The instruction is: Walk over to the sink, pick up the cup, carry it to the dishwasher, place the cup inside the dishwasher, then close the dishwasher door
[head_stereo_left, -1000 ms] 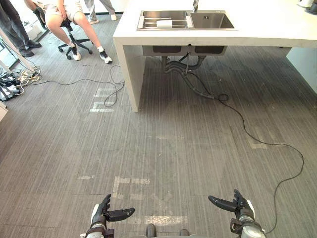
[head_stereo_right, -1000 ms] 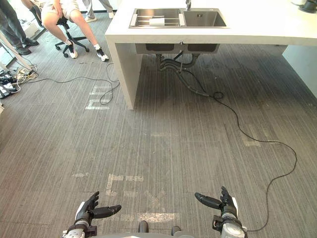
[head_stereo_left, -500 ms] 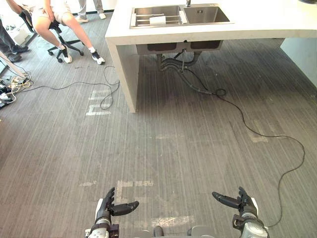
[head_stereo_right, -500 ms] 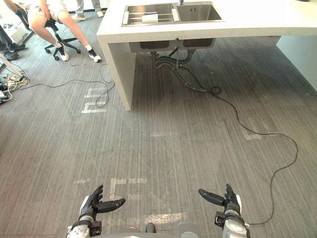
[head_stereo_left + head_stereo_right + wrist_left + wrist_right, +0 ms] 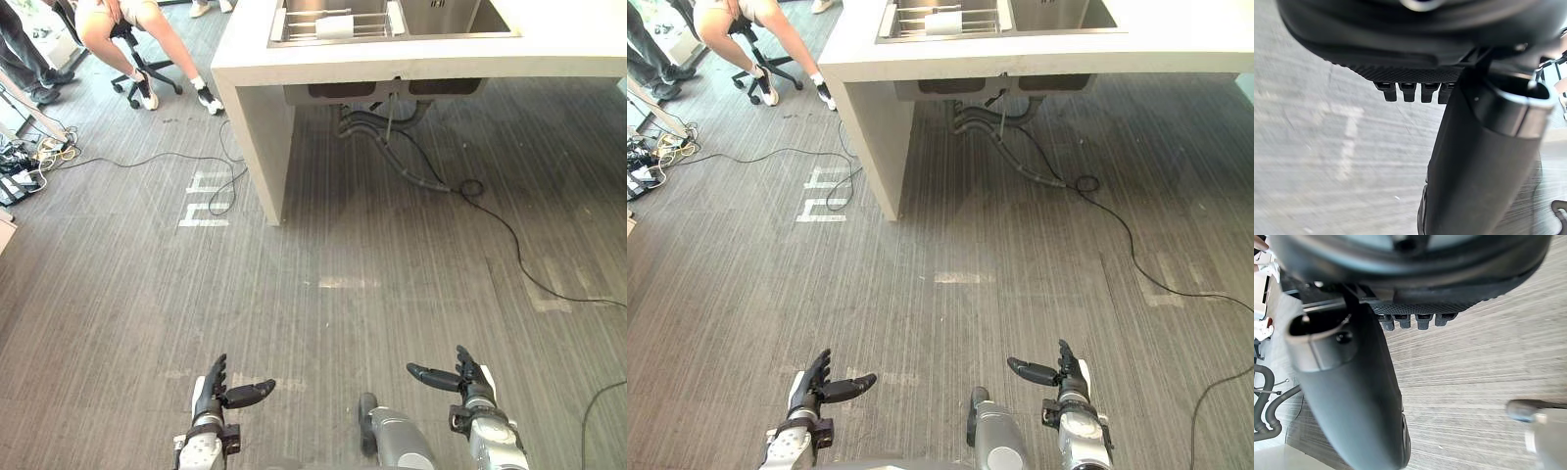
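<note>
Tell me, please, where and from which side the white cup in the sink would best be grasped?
Probably round the middle of its wall, from above: the cup seems to lie on its side across the wire rack, curved wall up; its mouth is too small to make out. The left hand and right hand hang open.

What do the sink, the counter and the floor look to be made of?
Sink: likely brushed stainless steel, grey with a dull metallic sheen. Counter: pale, matte thick slab; stone or composite, unclear. Floor: grey, finely striped; carpet or vinyl, unclear.
</note>
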Tool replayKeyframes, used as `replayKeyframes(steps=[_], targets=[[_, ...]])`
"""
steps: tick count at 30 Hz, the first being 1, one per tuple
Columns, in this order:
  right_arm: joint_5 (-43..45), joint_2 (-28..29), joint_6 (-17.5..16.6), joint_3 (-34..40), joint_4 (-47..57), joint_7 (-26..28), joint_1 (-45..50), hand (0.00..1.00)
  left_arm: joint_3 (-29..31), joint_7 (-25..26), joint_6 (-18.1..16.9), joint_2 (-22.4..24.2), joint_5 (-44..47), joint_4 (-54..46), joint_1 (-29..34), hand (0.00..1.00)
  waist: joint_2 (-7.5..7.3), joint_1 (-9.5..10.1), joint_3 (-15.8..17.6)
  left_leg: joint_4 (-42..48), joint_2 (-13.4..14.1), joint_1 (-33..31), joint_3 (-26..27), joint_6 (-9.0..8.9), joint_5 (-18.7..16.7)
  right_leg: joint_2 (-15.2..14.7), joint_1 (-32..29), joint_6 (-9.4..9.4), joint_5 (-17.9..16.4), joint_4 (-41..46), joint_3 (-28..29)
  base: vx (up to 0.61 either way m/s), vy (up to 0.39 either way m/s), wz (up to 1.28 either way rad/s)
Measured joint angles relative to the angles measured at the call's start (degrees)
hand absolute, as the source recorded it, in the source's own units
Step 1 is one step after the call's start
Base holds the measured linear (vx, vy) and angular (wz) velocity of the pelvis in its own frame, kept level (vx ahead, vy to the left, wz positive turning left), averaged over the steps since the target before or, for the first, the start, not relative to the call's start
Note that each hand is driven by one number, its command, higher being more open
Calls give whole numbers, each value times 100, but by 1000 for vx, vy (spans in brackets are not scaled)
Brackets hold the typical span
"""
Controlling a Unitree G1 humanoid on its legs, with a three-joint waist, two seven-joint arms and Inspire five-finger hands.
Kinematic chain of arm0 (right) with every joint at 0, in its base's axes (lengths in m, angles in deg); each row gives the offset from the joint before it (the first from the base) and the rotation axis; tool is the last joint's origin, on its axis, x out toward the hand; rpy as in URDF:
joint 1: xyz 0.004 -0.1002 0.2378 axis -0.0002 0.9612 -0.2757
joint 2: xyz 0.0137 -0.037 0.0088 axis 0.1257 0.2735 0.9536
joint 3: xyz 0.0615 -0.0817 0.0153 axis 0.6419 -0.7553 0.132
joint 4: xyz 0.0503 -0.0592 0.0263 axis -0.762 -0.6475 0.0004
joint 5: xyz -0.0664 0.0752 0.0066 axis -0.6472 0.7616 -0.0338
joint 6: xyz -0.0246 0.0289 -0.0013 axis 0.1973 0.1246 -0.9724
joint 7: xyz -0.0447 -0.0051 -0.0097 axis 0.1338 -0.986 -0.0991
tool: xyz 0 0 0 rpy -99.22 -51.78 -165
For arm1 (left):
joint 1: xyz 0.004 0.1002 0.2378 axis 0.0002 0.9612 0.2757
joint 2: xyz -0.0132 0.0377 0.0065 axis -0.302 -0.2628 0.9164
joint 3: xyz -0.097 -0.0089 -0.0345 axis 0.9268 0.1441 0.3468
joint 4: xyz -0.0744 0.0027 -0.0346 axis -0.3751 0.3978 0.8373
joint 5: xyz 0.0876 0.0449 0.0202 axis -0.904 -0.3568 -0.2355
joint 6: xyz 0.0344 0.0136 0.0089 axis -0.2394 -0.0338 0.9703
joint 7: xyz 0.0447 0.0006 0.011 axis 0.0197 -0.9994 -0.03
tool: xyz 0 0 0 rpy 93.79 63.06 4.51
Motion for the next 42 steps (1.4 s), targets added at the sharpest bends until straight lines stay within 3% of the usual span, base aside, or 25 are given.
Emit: replayKeyframes(steps=[1,3,5,7,8,9,10,11,13,14,16,19,20,22,23,25,27,28,29,31,34,36,37,40,42], targets=[[12,-3,-19,-41,3,-5,-18,100,-10,-3,0,6,41,-4,-13,100,-59,13,68,666,286,-272,391,108,-5,-2,488,-23,-17,-325,19,496,-163,0],[19,-27,-31,-30,4,-38,-50,100,-11,-2,-2,22,78,-38,-36,100,-101,54,92,821,391,-745,571,184,-12,-30,944,-13,-10,-700,73,385,-76,-8],[40,-4,-25,24,-32,-90,-72,100,-10,10,-1,37,114,-67,-146,100,-83,193,129,148,264,-1188,579,177,-25,-112,1300,8,-1,-979,123,368,33,-16],[42,20,5,99,-89,-126,-77,100,-31,12,-1,102,136,-82,-279,100,-140,286,214,-1286,-192,-1386,522,194,58,-325,1624,112,-52,-1107,98,381,102,0],[42,36,2,193,-83,-138,-77,100,-77,13,-1,172,164,-149,-285,100,-127,289,206,-2513,-523,-1406,393,150,517,-431,1715,286,-154,-1126,87,390,131,4],[42,23,0,229,-82,-138,-75,100,-92,14,-4,216,166,-189,-274,100,-67,297,179,-3109,-610,-1406,288,149,848,-419,1748,361,-201,-1158,95,400,162,-15],[41,-17,0,236,-101,-137,-78,100,-153,23,-35,250,166,-242,-243,100,109,347,144,-3863,-603,-1411,54,245,1666,-305,1839,492,-383,-1217,192,408,194,-39],[41,35,3,217,-197,-133,-165,100,-145,30,-38,218,169,-208,-266,100,94,398,150,-3814,-689,-1366,82,721,2046,-361,1929,604,-583,-1225,323,475,234,-28],[44,71,9,159,-265,-109,-247,100,-171,34,-10,217,193,-166,-412,100,-105,342,219,-3449,-936,-1532,132,861,1642,-667,1907,760,-642,-1135,314,405,212,4],[41,65,10,126,-283,-107,-261,100,-178,23,-5,231,199,-160,-420,100,-130,350,219,-3310,-970,-1570,178,894,1500,-736,1905,798,-655,-1090,349,375,188,-18],[36,67,31,45,-347,-70,-290,100,-178,8,11,274,220,-124,-311,100,-139,441,210,-3052,-1027,-1395,454,983,1005,-961,1616,1064,-808,-156,663,365,180,-55],[-9,124,41,-38,-516,39,-219,100,-173,9,14,208,231,-123,-28,100,-142,361,188,-3486,-1221,-517,584,1053,737,-1313,562,1925,-606,2687,911,458,207,-26],[-11,156,59,-40,-561,67,-175,100,-171,16,14,145,248,-123,30,100,-139,300,185,-3602,-1262,-179,526,1107,668,-1367,231,1823,-663,3473,810,526,166,12],[-13,182,59,-43,-560,69,-118,100,-172,36,12,42,292,-120,28,100,-132,241,177,-3750,-1269,257,381,1097,618,-1405,-165,1624,-883,3724,417,431,48,38],[-14,171,58,-41,-561,68,-116,100,-164,51,9,1,314,-121,-57,100,-122,172,172,-3856,-1241,447,168,1096,617,-1337,-427,1408,-1008,3481,173,406,-14,57],[-12,162,58,-42,-564,67,-118,100,-151,90,4,-13,348,-121,-210,100,-98,120,179,-3915,-1112,692,-48,1059,596,-1053,-774,1224,-1111,2750,142,367,-95,67],[-10,166,55,-42,-562,64,-94,100,-153,124,-13,-9,347,-129,-260,100,-102,71,166,-3947,-988,953,-224,871,488,-779,-878,1241,-803,1523,278,361,-150,66],[-7,184,48,-45,-559,60,-59,100,-154,124,-33,-38,346,-145,-266,100,-210,41,115,-3999,-1014,1118,-272,641,338,-742,-901,987,138,695,322,370,-196,59],[-7,135,38,-35,-633,54,-24,100,-159,140,-18,31,348,-66,-291,100,-175,21,32,-4023,-950,1243,-363,556,207,-711,-903,911,511,756,309,379,-199,43],[-1,75,30,-25,-675,47,-128,100,-164,145,-17,101,345,-56,-252,100,-16,30,-80,-4054,-756,1227,-446,510,209,-557,-903,805,346,719,252,356,-224,8],[11,108,41,18,-738,45,-125,100,-161,128,-6,193,343,-178,-268,100,67,14,-90,-3355,-578,1059,-583,363,224,-449,-507,676,117,532,14,293,-228,34],[27,177,40,-1,-683,44,74,100,-161,123,14,282,340,-772,-35,100,59,18,-80,-1979,-460,615,-665,67,403,-415,7,635,22,238,-208,222,-172,48],[41,211,41,-46,-619,41,205,100,-161,120,21,324,331,-1427,209,100,47,70,-53,-759,-288,121,-583,-96,771,-324,417,508,-45,-48,-291,206,-125,24],[47,273,41,-46,-436,37,301,100,-16,144,18,295,237,-2549,346,100,77,269,-49,-47,52,-489,-112,195,586,-215,971,433,-33,-537,-291,225,-75,0],[48,286,42,-40,-325,27,300,100,110,231,6,295,120,-3083,352,100,77,315,-49,-471,-26,-667,-53,218,420,-253,1159,444,-35,-712,-274,229,17,-3]])
